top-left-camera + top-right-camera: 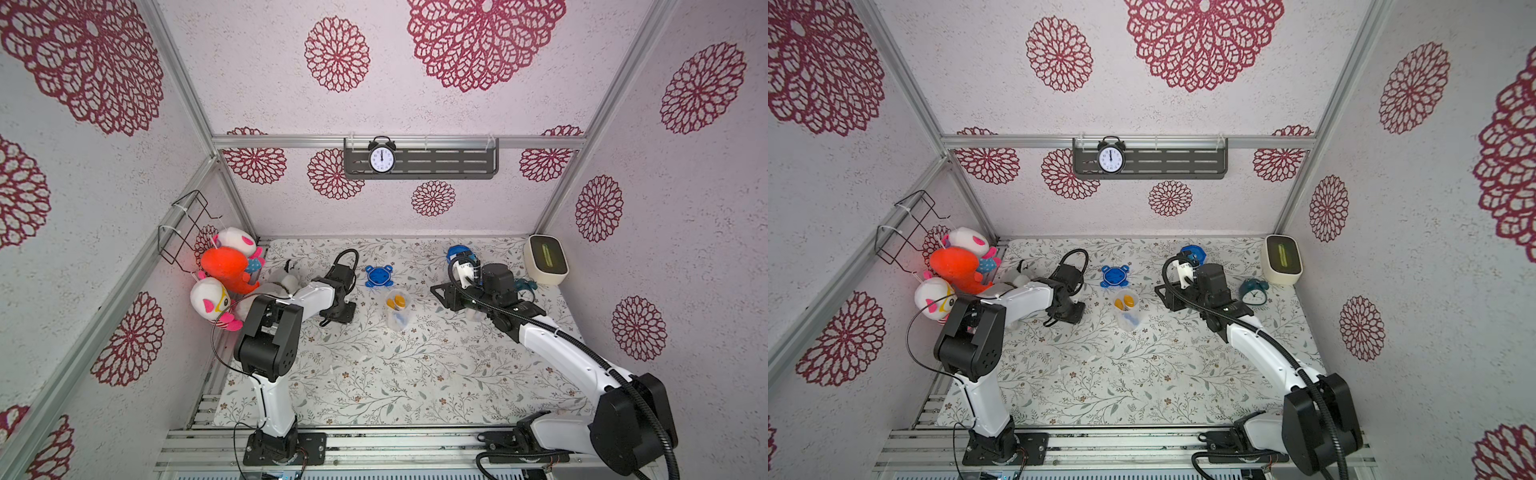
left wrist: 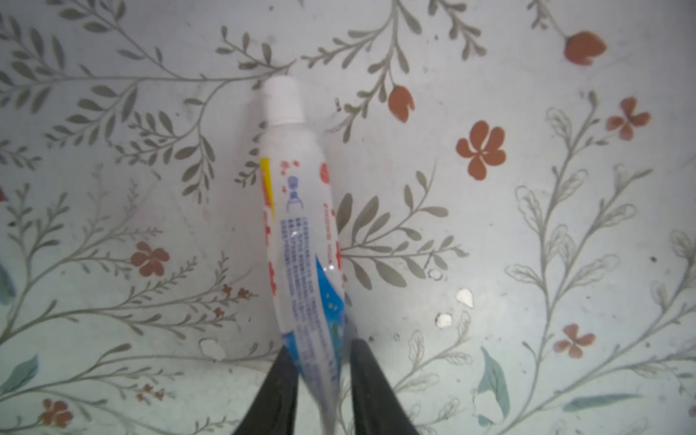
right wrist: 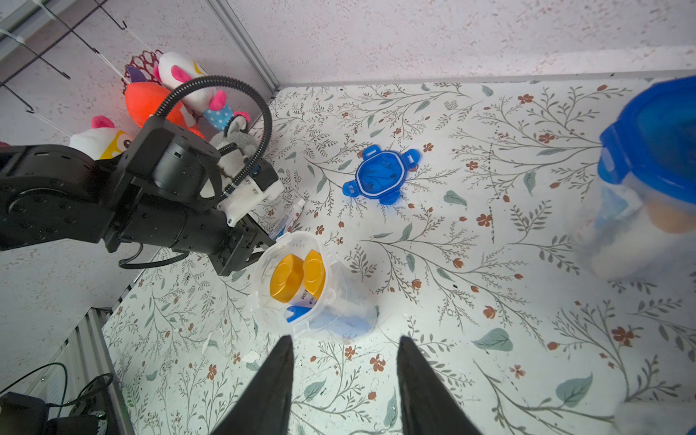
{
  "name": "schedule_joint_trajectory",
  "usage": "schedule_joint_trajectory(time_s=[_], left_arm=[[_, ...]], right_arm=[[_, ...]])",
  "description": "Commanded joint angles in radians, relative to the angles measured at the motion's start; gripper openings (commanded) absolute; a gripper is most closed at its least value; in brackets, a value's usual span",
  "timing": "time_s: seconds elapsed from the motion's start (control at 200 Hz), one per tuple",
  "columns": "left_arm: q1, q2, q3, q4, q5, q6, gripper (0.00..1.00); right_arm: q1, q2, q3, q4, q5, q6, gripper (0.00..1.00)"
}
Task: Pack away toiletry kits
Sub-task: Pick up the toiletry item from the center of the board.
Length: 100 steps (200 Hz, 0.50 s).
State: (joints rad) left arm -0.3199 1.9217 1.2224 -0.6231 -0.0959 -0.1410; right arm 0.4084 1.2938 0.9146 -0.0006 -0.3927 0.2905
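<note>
I'm filling the open jar [image 3: 292, 234]; bottles [image 3: 288, 277] and toothbrush [image 3: 297, 312] sit inside. Near the jar my right gripper [image 3: 345, 338] hovers, spread and empty. Just beside the jar, my left gripper [image 2: 321, 344] pinches the toothpaste tube [image 2: 301, 226]. Next I lift it and drop it in.

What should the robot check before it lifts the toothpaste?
1. Left gripper straddles the tube: ok.
2. Grip is tight: cannot tell.
3. Jar is open: ok.
4. Room left beside the bottles and toothbrush: cannot tell.
5. Lid lies apart from the jar: ok.
6. Right gripper is open and empty: ok.
</note>
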Motion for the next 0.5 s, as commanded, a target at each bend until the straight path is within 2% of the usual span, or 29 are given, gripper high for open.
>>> schedule_joint_trajectory(time_s=[0.0, 0.07, 0.26, 0.385, 0.495], left_arm=[[0.006, 0.020, 0.008, -0.027, 0.006, 0.015, 0.12], [0.005, 0.008, 0.001, -0.017, 0.012, 0.004, 0.03], [0.006, -0.102, -0.051, 0.022, 0.028, -0.029, 0.00], [0.005, -0.262, -0.094, 0.051, 0.041, -0.062, 0.00], [0.000, -0.461, -0.183, 0.174, 0.096, -0.066, 0.00]], right_arm=[[-0.004, -0.036, 0.032, 0.016, 0.018, 0.027, 0.44], [-0.005, -0.039, 0.029, 0.020, 0.020, 0.040, 0.43], [-0.003, -0.033, 0.027, 0.029, 0.007, 0.066, 0.42], [0.000, -0.018, 0.035, 0.043, -0.040, 0.092, 0.42], [0.017, 0.009, 0.061, 0.057, -0.093, 0.142, 0.43]])
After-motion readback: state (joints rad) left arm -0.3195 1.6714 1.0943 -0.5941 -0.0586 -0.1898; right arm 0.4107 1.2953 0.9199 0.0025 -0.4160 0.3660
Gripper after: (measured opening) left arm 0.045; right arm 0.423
